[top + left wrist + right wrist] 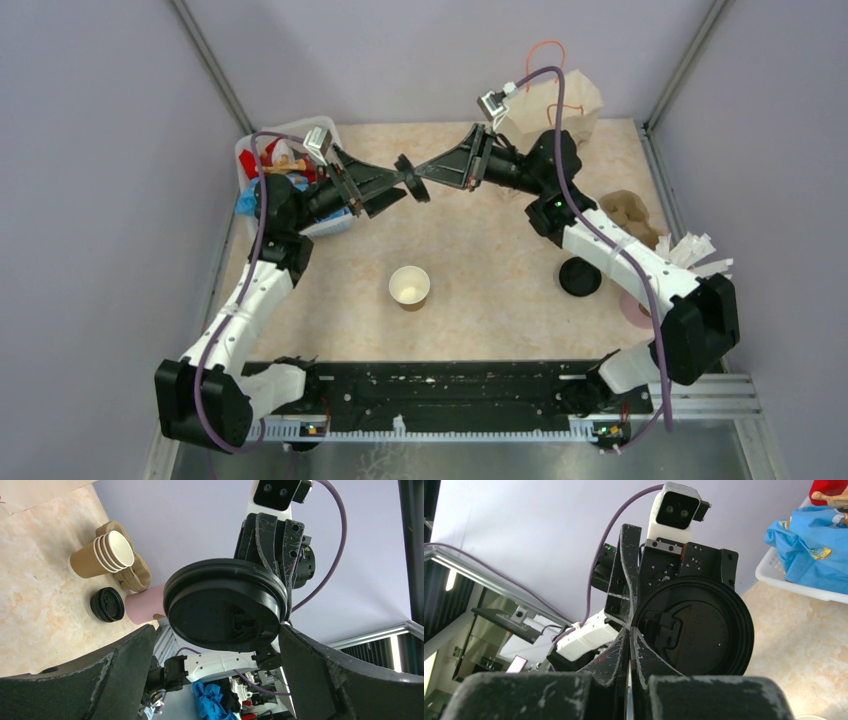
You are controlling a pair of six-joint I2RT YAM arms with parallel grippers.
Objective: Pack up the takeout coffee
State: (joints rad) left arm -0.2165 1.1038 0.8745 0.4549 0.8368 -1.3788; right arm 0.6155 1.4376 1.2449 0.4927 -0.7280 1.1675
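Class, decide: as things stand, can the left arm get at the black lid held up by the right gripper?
Probably yes. The left gripper is open and straddles the black lid, with nothing between. The right gripper pinches only one edge, leaving the rest free.

held lid [225,607]: black plastic, smooth, soft sheen along the rim
lid on table [580,276]: black plastic, dull gloss
open cup [409,287]: brown paper, matt; pale cream lining, smooth
stacked cups [100,555]: brown paper, matt; white rims
cup tray [137,577]: brown moulded pulp, rough, fibrous
pink cup [145,605]: smooth, matt; material unclear
left gripper fingers [320,680]: black plastic, grainy, matt
right gripper fingers [644,655]: black plastic, scuffed with pale scratches
bag [565,98]: brown paper, creased, matt
bin [794,582]: white plastic, smooth
blue bundle [819,550]: crumpled, soft-looking, printed
tabletop [480,260]: beige marbled surface, smooth, low sheen
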